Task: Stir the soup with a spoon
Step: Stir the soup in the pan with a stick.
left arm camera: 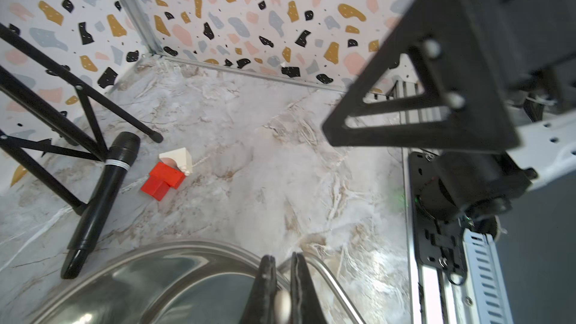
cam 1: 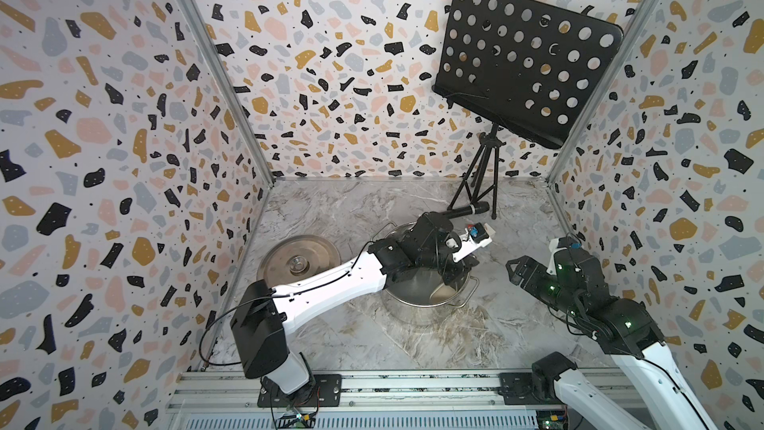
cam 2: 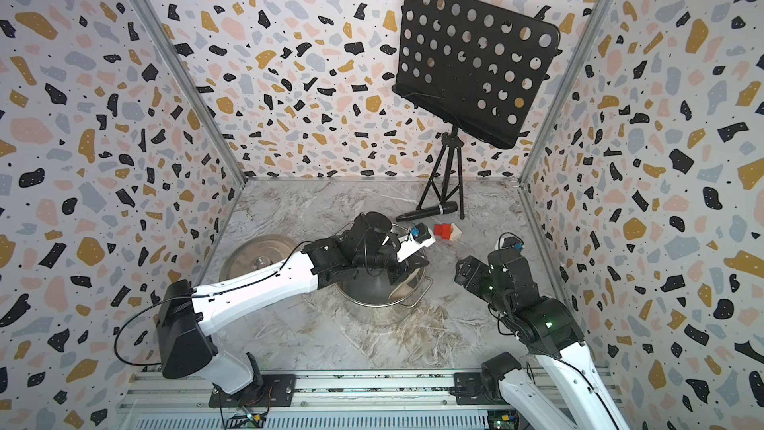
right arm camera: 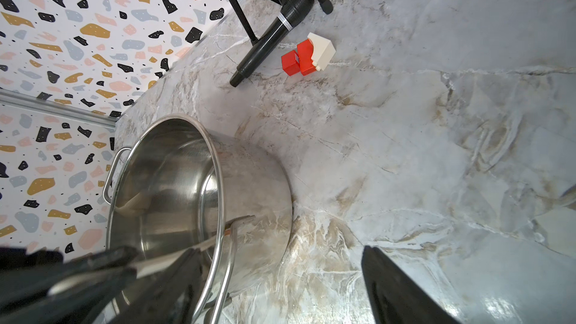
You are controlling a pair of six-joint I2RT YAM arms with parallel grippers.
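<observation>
the left gripper (left arm camera: 283, 263) is pinched tight on the flat handle of the cream-white plastic ladle spoon (cam 1: 444, 292), whose deep bowl sits just below it inside the round steel pot (right arm camera: 255, 188). the right gripper (cam 1: 516, 273) hovers beside the pot, jaws spread wide and holding nothing.

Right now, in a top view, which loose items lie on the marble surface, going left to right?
In order: pot lid → steel pot → microphone → red-and-white blocks.
</observation>
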